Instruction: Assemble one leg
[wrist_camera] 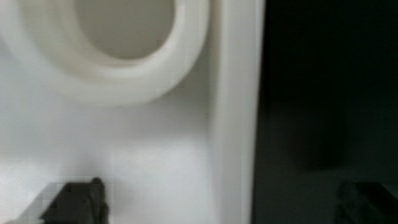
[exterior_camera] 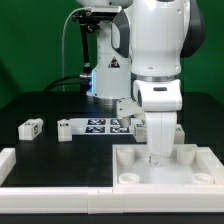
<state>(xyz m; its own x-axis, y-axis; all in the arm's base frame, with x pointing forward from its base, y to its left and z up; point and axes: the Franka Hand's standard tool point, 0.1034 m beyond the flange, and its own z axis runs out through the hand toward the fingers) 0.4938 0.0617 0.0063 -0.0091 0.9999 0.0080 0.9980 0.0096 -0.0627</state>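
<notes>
My gripper [exterior_camera: 158,154] hangs low over the large white panel [exterior_camera: 165,176] at the exterior view's right, among its raised round sockets [exterior_camera: 184,154]. In the wrist view my gripper [wrist_camera: 217,205] is open, with its dark fingertips [wrist_camera: 75,203] far apart and nothing between them. Below it lie the panel's surface [wrist_camera: 151,140], one round socket [wrist_camera: 107,40] and the black table beyond the panel's edge. One leg [exterior_camera: 30,127], a small white block with a tag, lies on the table at the left. Another leg [exterior_camera: 65,128] lies beside it.
The marker board [exterior_camera: 100,125] lies behind the panel, in front of the arm's base. A third tagged white block [exterior_camera: 128,108] sits near it. A white L-shaped rail [exterior_camera: 40,172] borders the table's front left.
</notes>
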